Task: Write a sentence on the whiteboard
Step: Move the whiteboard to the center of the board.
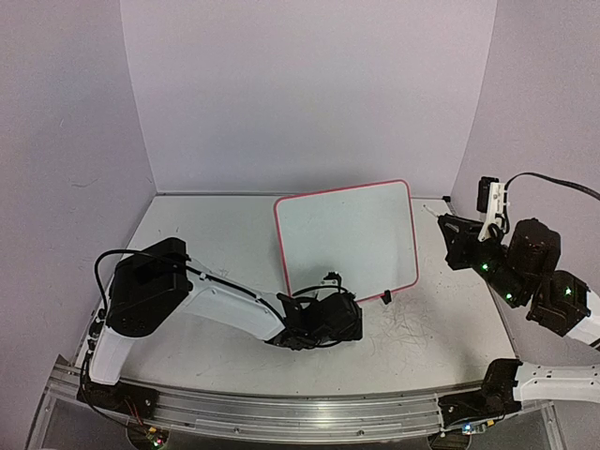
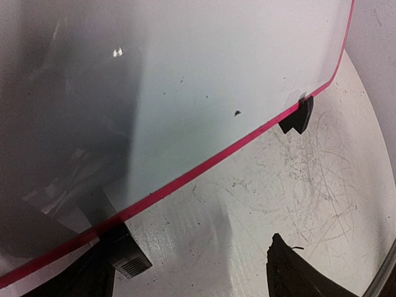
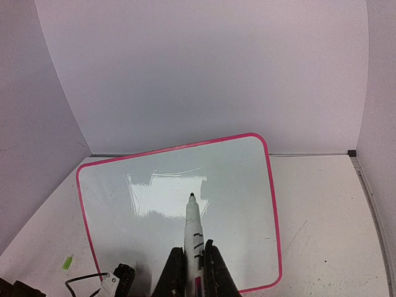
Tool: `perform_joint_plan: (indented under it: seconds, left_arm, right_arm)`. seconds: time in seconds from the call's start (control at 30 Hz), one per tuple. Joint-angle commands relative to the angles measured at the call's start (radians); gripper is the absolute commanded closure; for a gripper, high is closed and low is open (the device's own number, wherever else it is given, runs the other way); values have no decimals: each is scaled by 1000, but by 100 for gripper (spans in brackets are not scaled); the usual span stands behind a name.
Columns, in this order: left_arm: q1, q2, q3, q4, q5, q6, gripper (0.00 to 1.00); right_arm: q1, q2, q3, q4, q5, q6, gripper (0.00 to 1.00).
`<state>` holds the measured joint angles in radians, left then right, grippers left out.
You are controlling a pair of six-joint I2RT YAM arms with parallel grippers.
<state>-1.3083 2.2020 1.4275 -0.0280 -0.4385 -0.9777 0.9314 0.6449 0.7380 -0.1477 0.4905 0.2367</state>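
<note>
Left gripper [image 1: 326, 302] is sitting at the near rim of the whiteboard [image 1: 347, 234], jaws apart and gripping nothing. Right gripper [image 3: 193, 275] is clamping the marker [image 3: 194, 226], hanging in front of the board. The tip is pointing at the board face without touching. The board is standing mid-table, ahead-left of the tip, showing no writing.

We see a pale grey tabletop [image 1: 206, 234] scribbled with thin dark lines, backed by plain lavender walls [image 1: 309, 84]. A curved aluminium rail [image 1: 281, 412] runs along its near edge; a small green scrap [image 3: 67, 262] lies by its left edge, a small black block [image 3: 351, 153] in its far right corner.
</note>
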Motion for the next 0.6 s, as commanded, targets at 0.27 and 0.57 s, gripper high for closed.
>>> perform_joint_plan:
  seconds: [0.27,0.57]
  left_arm:
    - [-2,-55,9,45,63,70,12]
    - [0,-194,-97,46,135,110,8]
  right_arm:
    - [3,-2,15,-1,41,7,100]
    - [3,14,9,6,19,-20,100]
